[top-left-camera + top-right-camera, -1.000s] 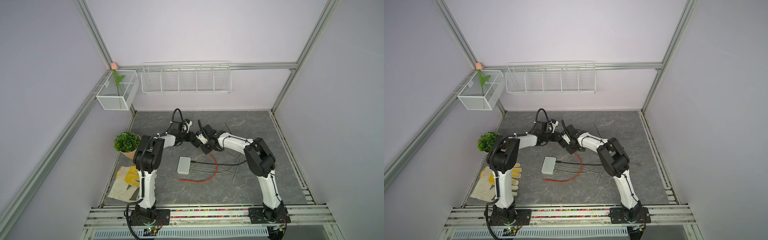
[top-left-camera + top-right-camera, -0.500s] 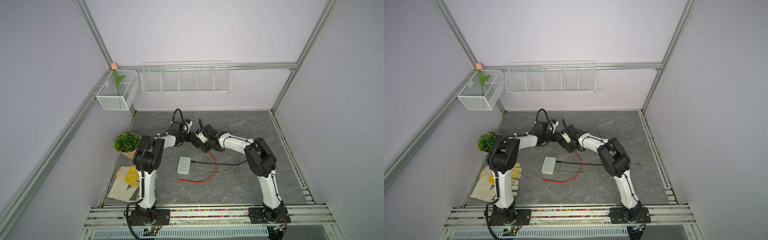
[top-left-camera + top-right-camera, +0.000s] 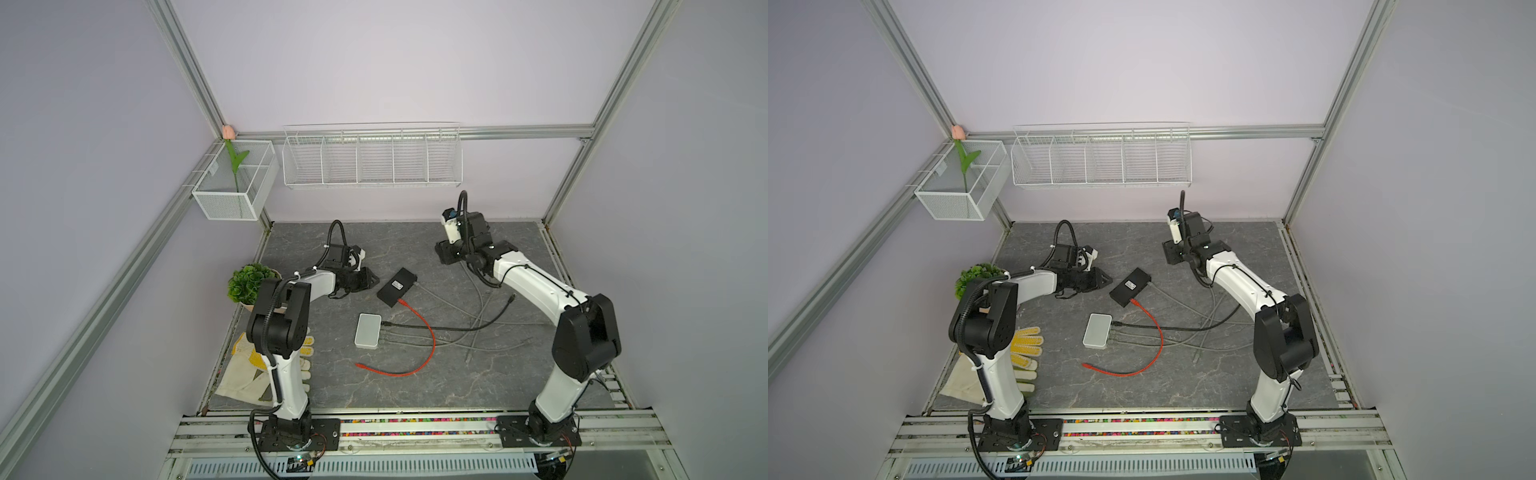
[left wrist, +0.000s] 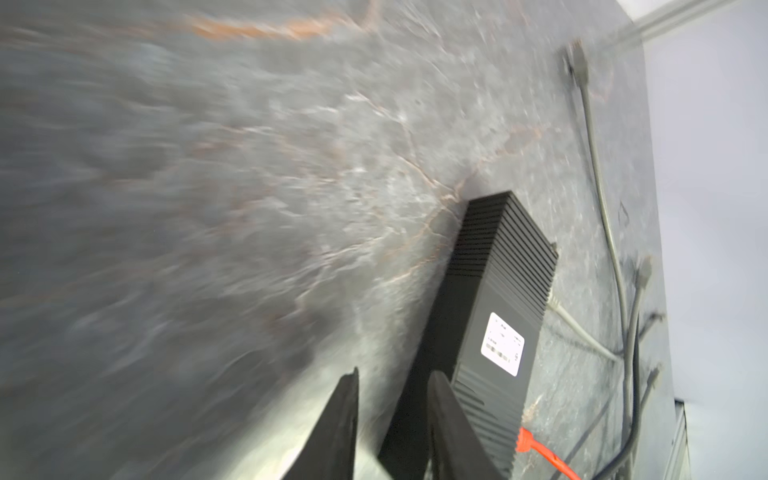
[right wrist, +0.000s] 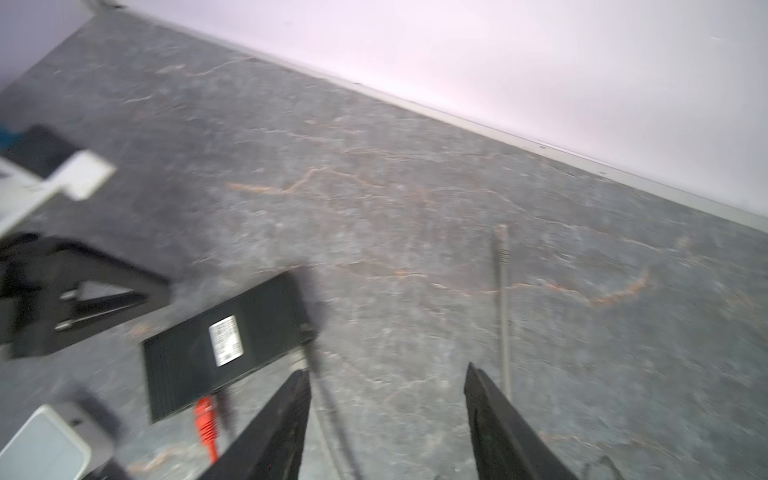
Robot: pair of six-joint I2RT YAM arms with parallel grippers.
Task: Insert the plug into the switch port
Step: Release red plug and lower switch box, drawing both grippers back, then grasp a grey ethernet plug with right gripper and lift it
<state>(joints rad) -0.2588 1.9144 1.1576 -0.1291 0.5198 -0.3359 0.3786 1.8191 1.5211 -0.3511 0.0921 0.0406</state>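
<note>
Lilac walls point(image 3: 374, 62), grey marbled floor point(image 3: 386, 243)

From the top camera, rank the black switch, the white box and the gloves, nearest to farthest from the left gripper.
1. Black switch, right beside the left gripper.
2. White box, mid-table.
3. Gloves, by the left arm's base.

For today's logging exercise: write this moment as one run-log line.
left claw: open, empty | right claw: open, empty | red plug: in black switch port, looks seated
</note>
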